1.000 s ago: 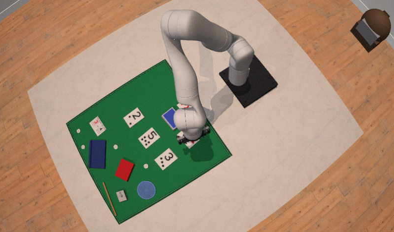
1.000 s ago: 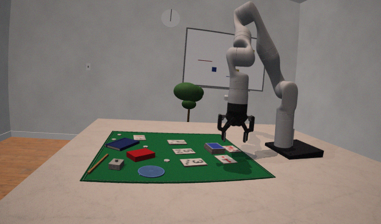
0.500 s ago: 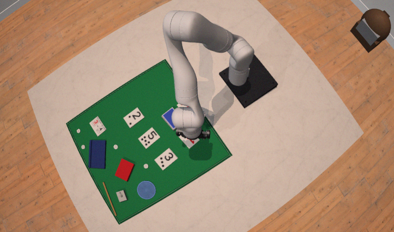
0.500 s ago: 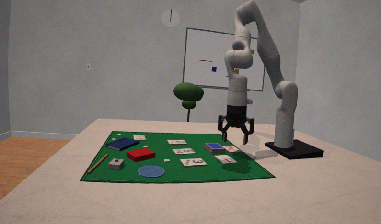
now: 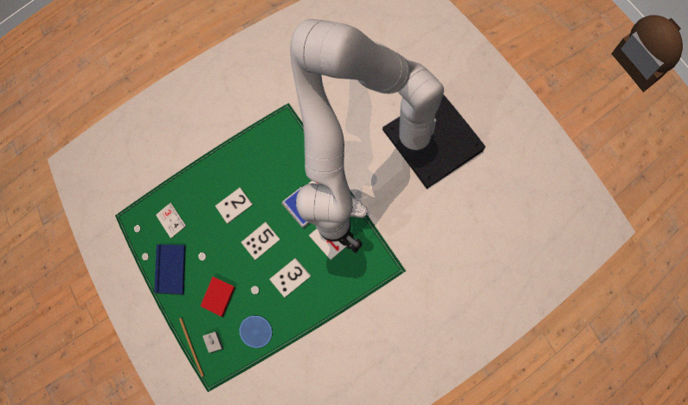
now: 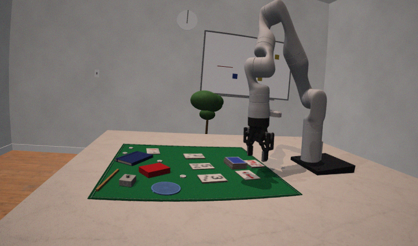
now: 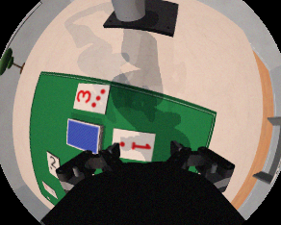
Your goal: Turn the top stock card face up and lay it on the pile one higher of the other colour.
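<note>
Bent high at the elbow, then reaching down through a vertical wrist (image 5: 331, 203) (image 6: 259, 101) to a gripper (image 5: 355, 242) (image 6: 256, 155) (image 7: 144, 148), pointing downward, fingers spread apart, holding nothing.

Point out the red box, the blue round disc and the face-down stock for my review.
Red box (image 5: 216, 296) (image 6: 154, 169): top and exterior views, upper face.
Blue round disc (image 5: 255, 331) (image 6: 165, 187): top and exterior views, middle.
Face-down stock (image 6: 235, 160) (image 7: 84, 136): exterior and wrist views, blue top card.
</note>
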`<control>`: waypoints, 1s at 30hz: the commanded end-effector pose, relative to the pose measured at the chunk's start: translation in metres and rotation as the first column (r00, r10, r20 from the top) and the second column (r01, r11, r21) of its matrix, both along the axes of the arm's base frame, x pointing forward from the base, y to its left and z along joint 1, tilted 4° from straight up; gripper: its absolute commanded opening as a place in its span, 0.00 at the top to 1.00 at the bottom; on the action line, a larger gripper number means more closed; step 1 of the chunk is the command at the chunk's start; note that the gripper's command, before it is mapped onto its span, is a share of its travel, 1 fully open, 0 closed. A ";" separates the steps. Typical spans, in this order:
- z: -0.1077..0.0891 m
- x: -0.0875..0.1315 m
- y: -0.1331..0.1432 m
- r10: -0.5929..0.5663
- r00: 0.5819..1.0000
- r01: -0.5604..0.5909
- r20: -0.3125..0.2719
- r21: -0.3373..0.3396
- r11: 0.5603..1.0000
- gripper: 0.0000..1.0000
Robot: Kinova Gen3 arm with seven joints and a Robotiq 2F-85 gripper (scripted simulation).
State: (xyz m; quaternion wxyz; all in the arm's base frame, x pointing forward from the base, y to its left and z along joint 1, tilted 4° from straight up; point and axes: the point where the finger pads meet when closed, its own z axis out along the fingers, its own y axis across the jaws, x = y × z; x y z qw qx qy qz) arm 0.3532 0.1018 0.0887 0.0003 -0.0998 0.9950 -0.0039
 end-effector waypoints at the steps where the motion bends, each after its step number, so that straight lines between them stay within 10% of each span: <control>1: 0.000 -0.001 0.002 -0.092 0.996 0.092 0.007 -0.006 0.996 0.15; 11: -0.002 0.001 -0.004 -0.465 0.885 0.465 0.014 0.002 0.885 0.15; 20: -0.003 0.004 -0.010 -0.781 0.624 0.781 0.022 0.019 0.624 0.15; 22: -0.003 0.004 -0.010 -0.781 0.624 0.781 0.022 0.019 0.624 0.15; 30: -0.003 0.008 -0.015 -0.936 0.352 0.935 0.023 0.040 0.352 0.15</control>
